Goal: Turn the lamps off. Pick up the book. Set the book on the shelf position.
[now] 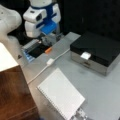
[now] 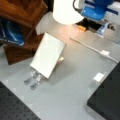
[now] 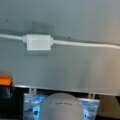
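Propped on its stand for grabbing, white spiral-bound notebook (image 1: pixel 61 94) sits untouched; gripper (image 1: pixel 51 37) up at 11 o'clock, jaws can't tell.

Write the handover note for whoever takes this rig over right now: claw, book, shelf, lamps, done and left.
Claw: at a front view's top, high over the table's far edge near the white cable switch; it holds nothing that shows.
Book: propped tilted on a slotted stand mid-table, untouched.
Shelf position: the brown wooden block at a front view's left, a blue book in it.
Lamp: seems lit, glow on the table.
Done: nothing that shows.
Left: lamps off, book pickup, book placement.
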Controlling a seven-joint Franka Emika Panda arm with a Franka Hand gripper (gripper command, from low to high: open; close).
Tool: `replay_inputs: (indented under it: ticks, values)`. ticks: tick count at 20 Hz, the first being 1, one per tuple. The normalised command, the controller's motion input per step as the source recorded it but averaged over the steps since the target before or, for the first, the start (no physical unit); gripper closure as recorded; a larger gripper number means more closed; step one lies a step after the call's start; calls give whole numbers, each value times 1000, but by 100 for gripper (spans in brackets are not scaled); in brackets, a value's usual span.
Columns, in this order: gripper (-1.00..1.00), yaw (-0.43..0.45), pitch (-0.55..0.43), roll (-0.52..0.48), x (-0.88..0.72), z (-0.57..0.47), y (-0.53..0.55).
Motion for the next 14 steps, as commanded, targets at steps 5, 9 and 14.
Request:
replay_inputs:
  ticks: [5, 9, 14]
  values:
    - [-100, -46, -73, 106, -417, -215, 257]
    - [-100, -36, -69, 59, -349, -213, 284]
    - [-100, -32, -59, 26, -337, -218, 297]
